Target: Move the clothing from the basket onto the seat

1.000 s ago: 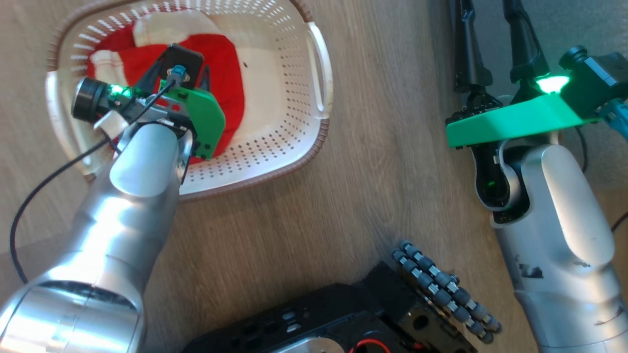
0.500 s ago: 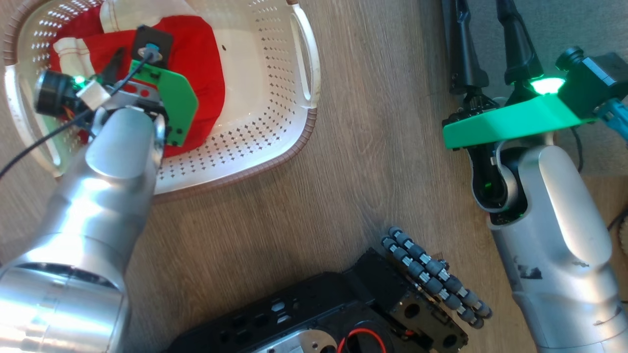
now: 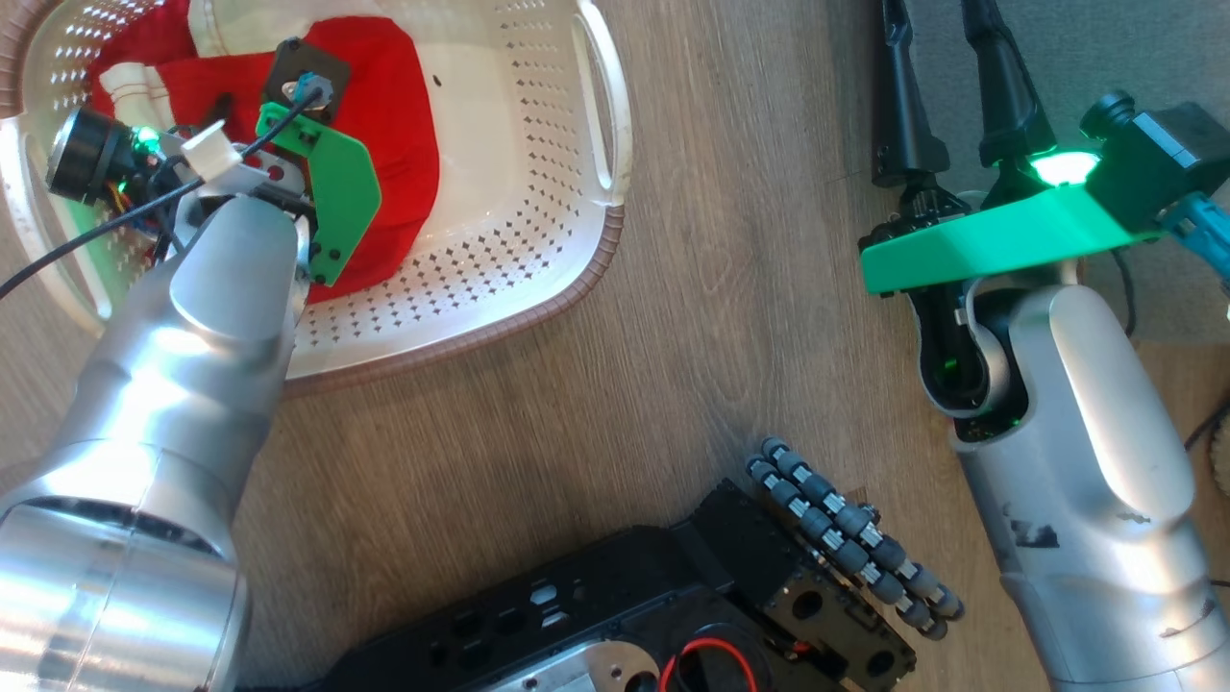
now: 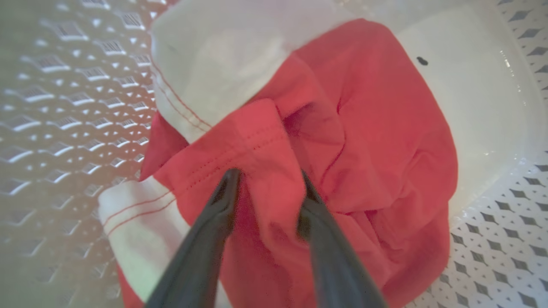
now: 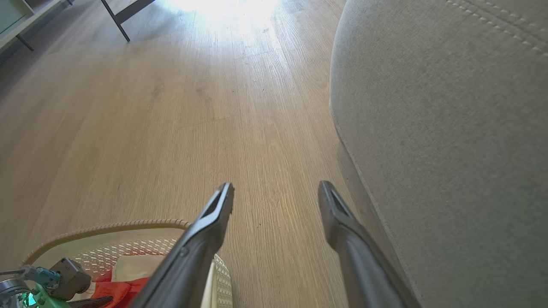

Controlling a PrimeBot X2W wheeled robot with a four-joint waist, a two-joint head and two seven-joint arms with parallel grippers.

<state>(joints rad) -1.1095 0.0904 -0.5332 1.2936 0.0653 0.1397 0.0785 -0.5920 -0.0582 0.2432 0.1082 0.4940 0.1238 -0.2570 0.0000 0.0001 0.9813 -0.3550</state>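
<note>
The clothing, red with white panels, lies bunched in the cream perforated basket on the wood floor. In the left wrist view my left gripper is down in the basket, its two dark fingers pressed against either side of a raised red fold of the clothing. My right gripper hangs open over the floor with nothing between its fingers, just left of the grey seat. The seat's corner lies at the head view's top right.
My black base with its roller wheel lies at the bottom of the head view. Bare wood floor runs between basket and seat. Dark furniture legs stand far off.
The head camera has shifted, so the basket sits further left. My left gripper's fingers have come in on the red fold. The right arm has stayed put.
</note>
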